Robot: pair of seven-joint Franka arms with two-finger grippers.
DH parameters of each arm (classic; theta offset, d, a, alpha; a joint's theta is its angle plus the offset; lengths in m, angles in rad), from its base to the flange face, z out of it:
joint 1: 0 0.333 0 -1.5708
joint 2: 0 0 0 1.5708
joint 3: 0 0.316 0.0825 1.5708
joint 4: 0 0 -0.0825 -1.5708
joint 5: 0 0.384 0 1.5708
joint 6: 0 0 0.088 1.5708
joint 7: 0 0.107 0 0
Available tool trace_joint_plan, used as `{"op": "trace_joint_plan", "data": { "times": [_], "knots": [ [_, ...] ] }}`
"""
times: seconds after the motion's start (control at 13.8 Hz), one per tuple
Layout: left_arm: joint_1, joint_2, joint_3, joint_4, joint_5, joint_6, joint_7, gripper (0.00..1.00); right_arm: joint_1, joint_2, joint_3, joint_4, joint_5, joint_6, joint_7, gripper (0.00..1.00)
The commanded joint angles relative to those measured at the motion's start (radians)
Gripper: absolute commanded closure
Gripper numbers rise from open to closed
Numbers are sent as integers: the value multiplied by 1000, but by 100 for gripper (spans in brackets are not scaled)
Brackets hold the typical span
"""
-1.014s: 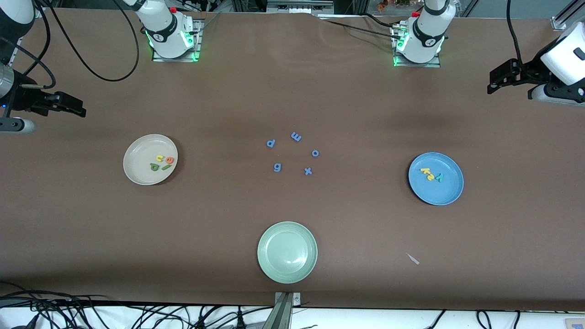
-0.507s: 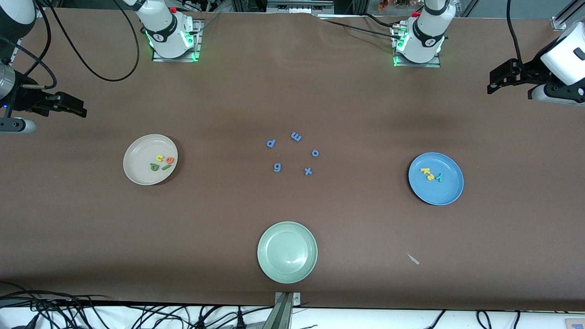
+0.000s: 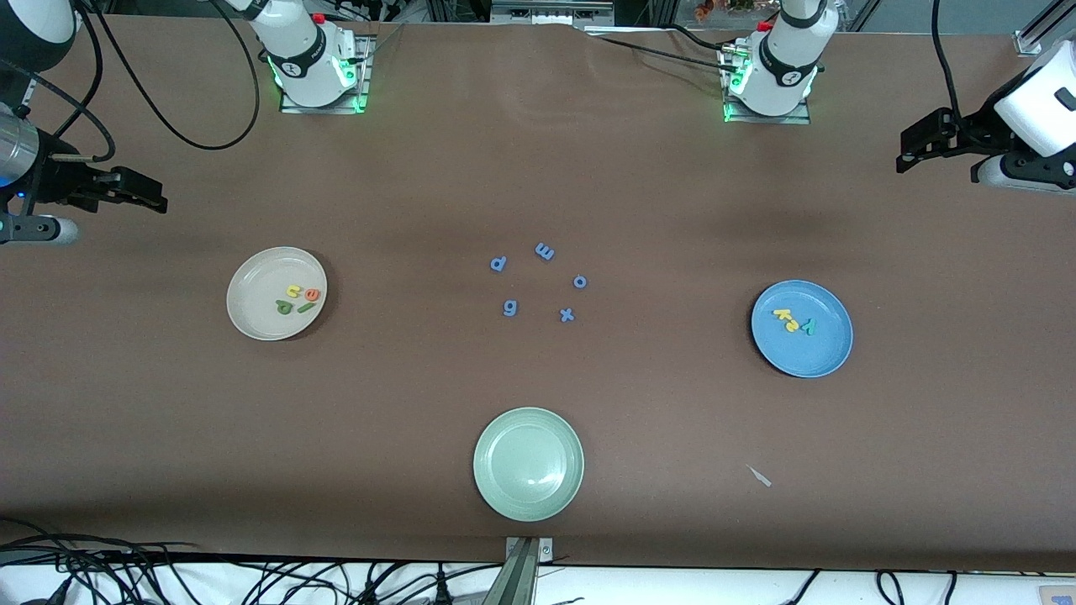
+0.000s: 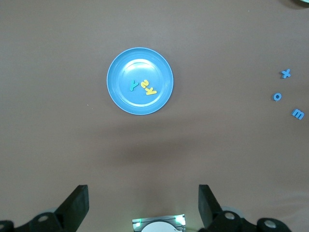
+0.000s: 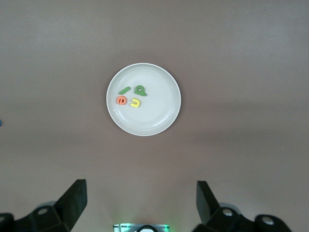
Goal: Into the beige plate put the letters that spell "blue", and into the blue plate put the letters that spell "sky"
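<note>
Blue plate point(image 3: 828, 357) holds sky letters point(image 3: 794, 321); both arms' fingers spread, up at the table ends.

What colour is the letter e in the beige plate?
Orange. The letter e lies in the beige plate; the right wrist view shows it best.

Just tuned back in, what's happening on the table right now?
Nothing is being handled. The beige plate holds the green b, green l, yellow u and orange e. The blue plate holds the yellow s, yellow k and teal y. Five blue letters lie mid-table, and the pale green plate sits nearest the front camera. The left gripper and right gripper hang open and empty at their own ends of the table.
</note>
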Motion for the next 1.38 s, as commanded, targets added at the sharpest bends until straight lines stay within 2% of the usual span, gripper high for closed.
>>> {"op": "trace_joint_plan", "data": {
  "times": [0.0, 0.43, 1.3],
  "knots": [
    [0, 11, -5, 31, 15, -23, -9, 0, 20, 3, -5, 15, 7, -9, 12, 0],
    [2, 11, -5, 31, 15, -23, -9, 0, 21, 18, -5, 70, 8, -31, 8, 0],
    [2, 11, -5, 29, 15, -23, -7, 0, 21, 20, -6, 92, 11, -90, 8, 0]
  ]
}}
